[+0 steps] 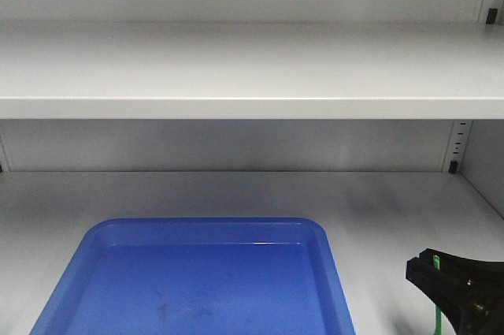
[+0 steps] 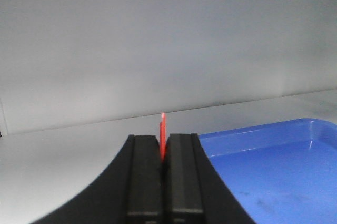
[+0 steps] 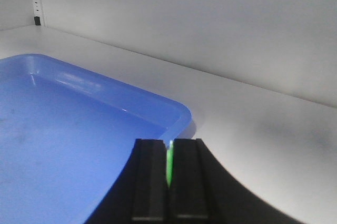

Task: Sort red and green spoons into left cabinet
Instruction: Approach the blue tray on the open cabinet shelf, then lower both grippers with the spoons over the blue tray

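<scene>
Black fingers of the left hand fill the bottom of its wrist view, pressed together on the red spoon. A thin red strip stands upright out of the gap, its tip above the fingertips; which end of the spoon this is cannot be told. That hand is over the lower shelf of the grey cabinet, with the blue tray lying just to its right.

The right hand is likewise closed, pinching the green spoon — only a sliver of green shows between the pads. It hangs beside the tray's right corner. From the front view this hand sits low at the right edge, apart from the tray, with a green length hanging below it. The upper shelf spans the cabinet above, and a slotted upright stands at the right.
</scene>
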You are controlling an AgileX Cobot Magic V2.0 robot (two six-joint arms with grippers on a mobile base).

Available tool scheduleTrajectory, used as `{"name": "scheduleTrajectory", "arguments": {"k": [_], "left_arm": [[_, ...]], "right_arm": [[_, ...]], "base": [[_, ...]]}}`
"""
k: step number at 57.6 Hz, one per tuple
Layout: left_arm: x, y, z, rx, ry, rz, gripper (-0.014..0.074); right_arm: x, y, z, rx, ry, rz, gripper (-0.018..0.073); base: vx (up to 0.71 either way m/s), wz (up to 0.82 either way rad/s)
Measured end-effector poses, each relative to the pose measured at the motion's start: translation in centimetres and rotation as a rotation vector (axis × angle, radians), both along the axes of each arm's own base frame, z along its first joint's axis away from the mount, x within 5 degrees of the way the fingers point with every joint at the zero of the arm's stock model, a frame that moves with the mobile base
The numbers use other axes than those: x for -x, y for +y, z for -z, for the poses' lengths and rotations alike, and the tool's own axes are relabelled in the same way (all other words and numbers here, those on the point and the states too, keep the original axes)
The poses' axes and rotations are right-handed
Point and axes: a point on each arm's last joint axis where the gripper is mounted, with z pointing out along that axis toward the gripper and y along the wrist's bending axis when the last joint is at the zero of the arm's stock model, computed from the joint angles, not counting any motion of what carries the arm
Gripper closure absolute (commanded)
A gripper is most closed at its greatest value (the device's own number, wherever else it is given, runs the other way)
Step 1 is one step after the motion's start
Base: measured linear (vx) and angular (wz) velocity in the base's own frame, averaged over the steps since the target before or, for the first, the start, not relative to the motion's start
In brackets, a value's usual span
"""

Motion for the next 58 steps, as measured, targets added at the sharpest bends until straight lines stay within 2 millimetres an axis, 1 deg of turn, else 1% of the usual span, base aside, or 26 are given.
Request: {"name": "scheduleTrajectory", "arguments": {"k": [18,23,29,36,41,46,51,58], "left_arm": [[0.0,0.0,-0.3,0.033,-0.029,0.001,0.0566],[-0.2,-0.1,-0.3,0.039,-0.021,0.001,0.0566],[-1.1,-0.3,-0.6,0.030,0.008,0.001,0.0566],[-2.9,-0.8,-2.4,0.050,0.024,0.002,0.0566],[-4.3,-1.3,-3.6,0.101,0.043,0.010,0.0566],[-5.7,-2.3,-4.1,0.124,0.080,0.044,0.0566],[-7.0,-3.8,-4.0,0.108,0.104,0.096,0.0566],[-8.5,-6.0,-3.4,0.095,0.123,0.172,0.0566]], "right_arm": [[0.1,0.1,-0.1,-0.006,-0.007,-0.015,0.0564],[0.1,0.3,-0.6,-0.019,-0.030,-0.039,0.0564],[-0.1,0.4,-1.9,-0.062,-0.046,-0.048,0.0564],[-0.6,0.4,-3.5,-0.119,-0.058,-0.044,0.0560],[-1.3,0.7,-3.9,-0.153,-0.036,-0.056,0.0561],[-2.1,1.7,-3.5,-0.165,0.005,-0.099,0.0561],[-2.8,3.6,-2.9,-0.143,0.044,-0.166,0.0561],[-4.1,6.2,-2.1,-0.082,0.104,-0.194,0.0559]], "base": [[0.00,0.00],[0.00,0.00],[0.00,0.00],[0.00,0.00],[0.00,0.00],[0.00,0.00],[0.00,0.00],[0.00,0.00]]}}
